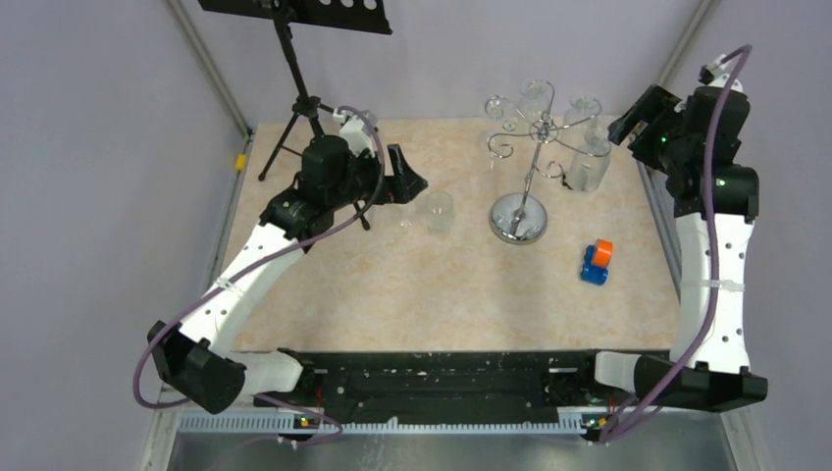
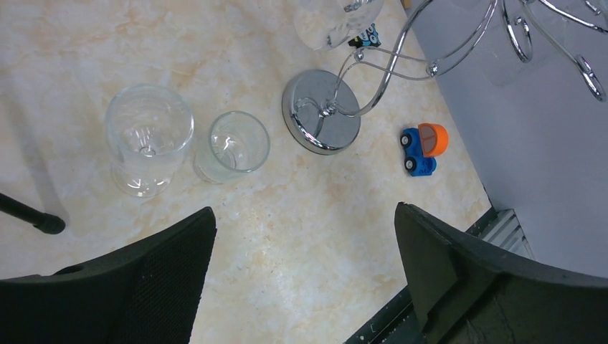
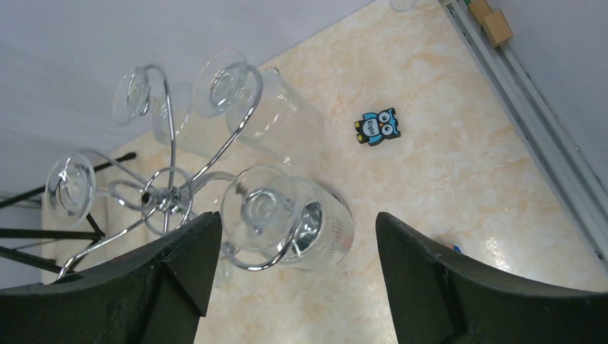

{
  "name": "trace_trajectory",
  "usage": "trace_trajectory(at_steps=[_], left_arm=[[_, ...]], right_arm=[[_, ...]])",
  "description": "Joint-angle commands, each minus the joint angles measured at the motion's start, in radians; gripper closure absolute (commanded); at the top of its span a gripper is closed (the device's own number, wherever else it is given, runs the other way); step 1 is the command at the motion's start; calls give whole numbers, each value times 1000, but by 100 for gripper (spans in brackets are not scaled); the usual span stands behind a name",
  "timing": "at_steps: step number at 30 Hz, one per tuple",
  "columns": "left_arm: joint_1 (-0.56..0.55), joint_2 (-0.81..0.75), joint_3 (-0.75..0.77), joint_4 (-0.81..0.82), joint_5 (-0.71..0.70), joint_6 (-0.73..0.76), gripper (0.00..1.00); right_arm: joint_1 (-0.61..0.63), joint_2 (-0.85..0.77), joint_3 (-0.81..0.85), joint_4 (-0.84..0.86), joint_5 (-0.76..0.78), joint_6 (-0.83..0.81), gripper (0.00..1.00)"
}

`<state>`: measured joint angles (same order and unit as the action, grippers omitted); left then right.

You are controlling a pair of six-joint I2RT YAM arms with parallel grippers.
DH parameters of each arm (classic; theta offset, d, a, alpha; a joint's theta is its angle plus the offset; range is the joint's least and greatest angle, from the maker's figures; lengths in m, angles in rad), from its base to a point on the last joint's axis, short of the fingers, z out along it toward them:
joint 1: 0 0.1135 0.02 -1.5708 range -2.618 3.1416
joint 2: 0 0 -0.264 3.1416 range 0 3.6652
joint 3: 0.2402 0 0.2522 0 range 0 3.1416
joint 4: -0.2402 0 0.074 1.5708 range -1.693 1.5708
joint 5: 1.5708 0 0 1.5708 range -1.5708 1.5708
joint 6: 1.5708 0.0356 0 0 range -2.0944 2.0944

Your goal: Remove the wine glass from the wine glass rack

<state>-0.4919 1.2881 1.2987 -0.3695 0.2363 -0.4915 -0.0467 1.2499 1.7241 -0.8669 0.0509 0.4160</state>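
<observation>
The chrome wine glass rack (image 1: 518, 218) stands at the table's back right, with scroll arms on top (image 1: 542, 128). Several wine glasses hang upside down from it. The nearest one (image 1: 590, 162) hangs on the right side. My right gripper (image 1: 628, 123) is open, just right of and above that glass. In the right wrist view this glass (image 3: 315, 226) lies below and between the open fingers (image 3: 183, 265), untouched. My left gripper (image 1: 407, 177) is open and empty, left of the rack. Two glasses stand on the table in front of it, a wine glass (image 2: 149, 136) and a tumbler (image 2: 239, 143).
A blue and orange toy car (image 1: 596, 262) lies right of the rack base. A small owl figure (image 3: 376, 127) lies right of the rack's stem. A black tripod music stand (image 1: 294, 59) stands at the back left; one of its feet (image 2: 32, 218) is near my left gripper.
</observation>
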Motion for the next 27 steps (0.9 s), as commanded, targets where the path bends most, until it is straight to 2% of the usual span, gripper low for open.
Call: trace_trajectory(at_steps=[1, 4, 9, 12, 17, 23, 27], left_arm=[[3, -79, -22, 7, -39, 46, 2], [4, -110, -44, 6, -47, 53, 1], [5, -135, -61, 3, -46, 59, 1], [4, -138, -61, -1, -46, 62, 1], [5, -152, -66, -7, -59, 65, 1], [5, -156, -68, -8, -65, 66, 1], [5, -157, -69, -11, -66, 66, 1]], right_arm=[[-150, -41, -92, 89, -242, 66, 21], [-238, -58, -218, 200, -425, 136, 27], [-293, -100, -348, 353, -540, 233, 33], [-298, -105, -370, 377, -542, 268, 34], [-298, -136, -387, 385, -457, 288, 35], [-298, -121, -411, 448, -535, 323, 36], [-298, -103, -425, 467, -558, 332, 41]])
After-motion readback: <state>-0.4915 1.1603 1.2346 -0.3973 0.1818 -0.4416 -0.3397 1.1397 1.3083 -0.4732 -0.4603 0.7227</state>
